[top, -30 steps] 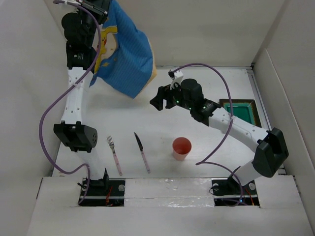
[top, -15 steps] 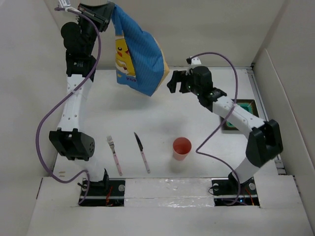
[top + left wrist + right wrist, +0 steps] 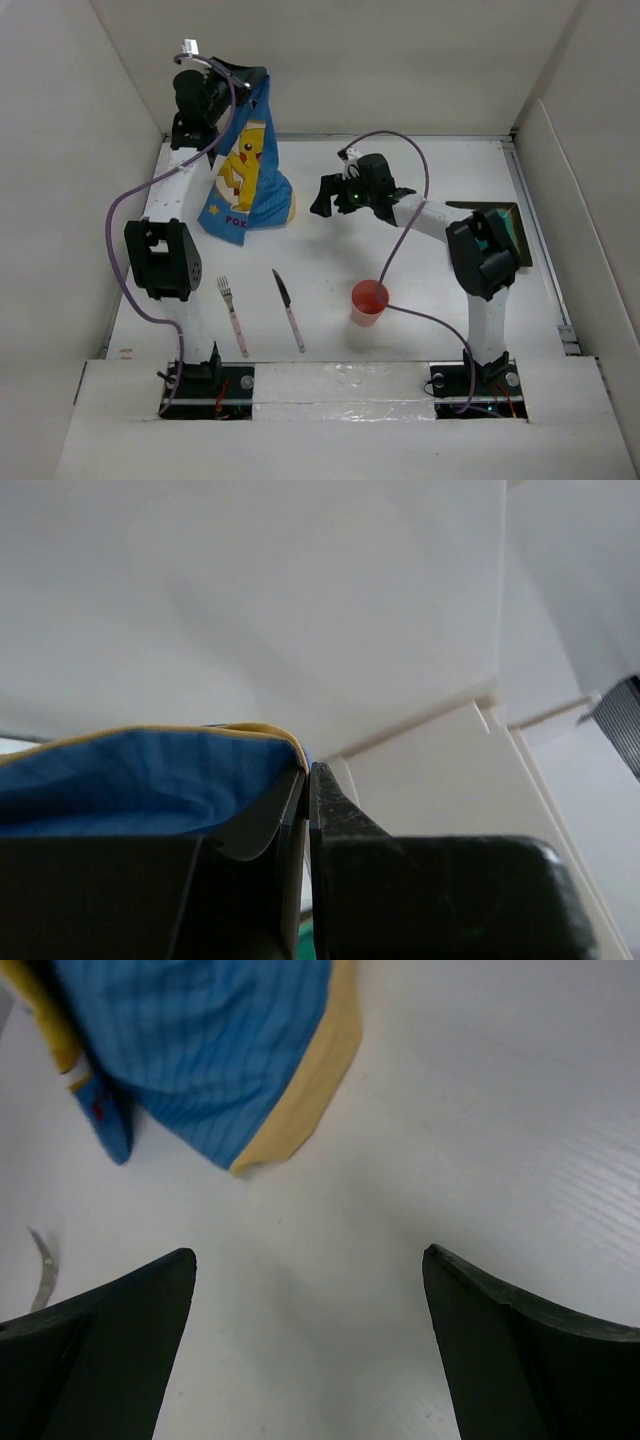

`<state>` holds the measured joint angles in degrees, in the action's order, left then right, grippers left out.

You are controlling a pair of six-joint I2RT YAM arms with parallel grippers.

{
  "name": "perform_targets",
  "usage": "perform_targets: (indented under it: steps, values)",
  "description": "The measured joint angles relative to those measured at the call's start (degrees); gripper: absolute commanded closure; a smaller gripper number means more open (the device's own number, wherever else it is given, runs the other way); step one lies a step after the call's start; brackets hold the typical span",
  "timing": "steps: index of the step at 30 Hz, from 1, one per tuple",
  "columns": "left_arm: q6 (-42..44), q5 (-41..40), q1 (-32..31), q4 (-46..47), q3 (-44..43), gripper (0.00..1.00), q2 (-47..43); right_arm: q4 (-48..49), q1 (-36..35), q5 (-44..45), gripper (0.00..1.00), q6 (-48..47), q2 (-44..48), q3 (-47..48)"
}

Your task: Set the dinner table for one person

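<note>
My left gripper [image 3: 252, 76] is shut on the top corner of the blue placemat [image 3: 243, 172] with a yellow cartoon print, which hangs down with its lower edge on the white dinner table [image 3: 330, 265]. The left wrist view shows the cloth [image 3: 140, 780] pinched at the closed tips of that gripper [image 3: 307, 770]. My right gripper [image 3: 322, 197] is open and empty, low over the table just right of the cloth; its wrist view shows the cloth's edge [image 3: 220, 1050] ahead of it [image 3: 310, 1260]. A fork [image 3: 232, 315], a knife [image 3: 289, 308] and a red cup [image 3: 368, 301] sit near the front.
A green tray [image 3: 500, 228] lies at the right edge, partly behind my right arm. White panels wall the table on the left, back and right.
My left gripper has carried the placemat down, so its lower edge now rests on the table. My right gripper has moved lower.
</note>
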<state>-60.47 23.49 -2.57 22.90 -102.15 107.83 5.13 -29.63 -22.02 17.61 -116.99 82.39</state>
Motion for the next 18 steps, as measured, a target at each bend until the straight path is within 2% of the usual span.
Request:
perform_targets:
  steps: [5, 9, 12, 15, 18]
  values:
    - [0.66, 1.46, -6.4, -2.1, -6.05, 1.0, 1.75, 1.25, 0.39, -1.2, 0.01, 0.33, 8.04, -4.33]
    - [0.81, 1.33, -10.32, -2.54, -17.99, 1.0, 2.95, 1.31, 1.84, -0.31, 0.01, 0.11, 13.49, -4.33]
    - [1.05, -0.28, -10.49, -1.6, -24.11, 1.0, 2.27, 0.57, 3.48, 0.7, 0.0, 0.09, 16.98, -4.39]
    - [0.94, -2.82, -8.52, -0.39, -22.08, 1.0, -1.44, -1.03, 5.46, 2.73, 0.0, -0.28, 18.99, -4.09]
    - [-0.09, -4.09, -6.36, 1.95, -14.75, 1.0, -5.62, -3.72, 7.61, 6.4, 0.0, -0.92, 19.3, -3.1]
